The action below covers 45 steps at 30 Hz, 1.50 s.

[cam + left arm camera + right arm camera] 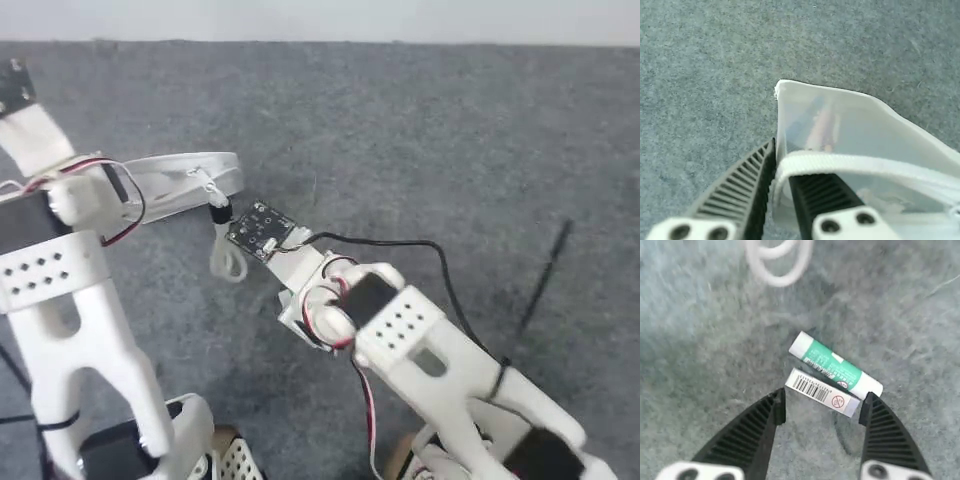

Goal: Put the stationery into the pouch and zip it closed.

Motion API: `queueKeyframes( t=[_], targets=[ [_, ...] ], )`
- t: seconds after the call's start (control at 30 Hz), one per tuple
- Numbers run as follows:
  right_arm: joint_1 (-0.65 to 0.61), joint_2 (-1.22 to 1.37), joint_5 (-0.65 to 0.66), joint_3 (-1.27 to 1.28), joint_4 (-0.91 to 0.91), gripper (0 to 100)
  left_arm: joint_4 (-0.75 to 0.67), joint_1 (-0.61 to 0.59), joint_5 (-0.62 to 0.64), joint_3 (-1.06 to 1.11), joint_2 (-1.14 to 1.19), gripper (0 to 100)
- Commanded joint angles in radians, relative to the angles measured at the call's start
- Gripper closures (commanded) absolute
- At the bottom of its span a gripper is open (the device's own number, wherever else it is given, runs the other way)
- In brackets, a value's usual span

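The translucent white pouch (850,130) hangs from my left gripper (782,175), which is shut on its zipper rim; some stationery shows faintly inside. In the high view the pouch (185,178) is at the left, its mouth toward the middle. A green-and-white glue stick (835,367) and a small white barcoded eraser (821,391) lie side by side on the grey mat. My right gripper (824,407) is open just above them, its fingertips either side of the eraser. The right arm's wrist (332,260) hides both items from above.
A white cord loop (228,262) hangs from the pouch's zip pull above the mat, and the cord loop (780,260) hangs just beyond the glue stick. A thin black strip sticks out from my right arm. Grey mat (420,130) spreads behind.
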Motion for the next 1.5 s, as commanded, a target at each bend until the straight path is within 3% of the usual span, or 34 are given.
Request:
queueKeyframes(
  t=[0.0,0.47,0.87,1.1,1.47],
  targets=[
    [-0.005,0.056,0.025,-0.089,-0.004,76.8,-0.025,-0.006,0.015,-0.058,-0.006,99],
    [-0.030,0.369,0.107,-0.178,-0.143,76.8,-0.026,-0.006,0.015,-0.042,-0.008,99],
    [-0.016,0.642,0.110,-0.341,-0.139,76.9,-0.026,-0.006,0.015,-0.042,-0.008,99],
    [0.027,0.671,0.224,-0.362,-0.153,92.5,-0.026,-0.006,0.015,-0.042,-0.008,99],
    [0.140,0.665,0.229,-0.358,-0.168,93.7,-0.026,-0.006,0.014,-0.042,-0.006,99]
  ],
)
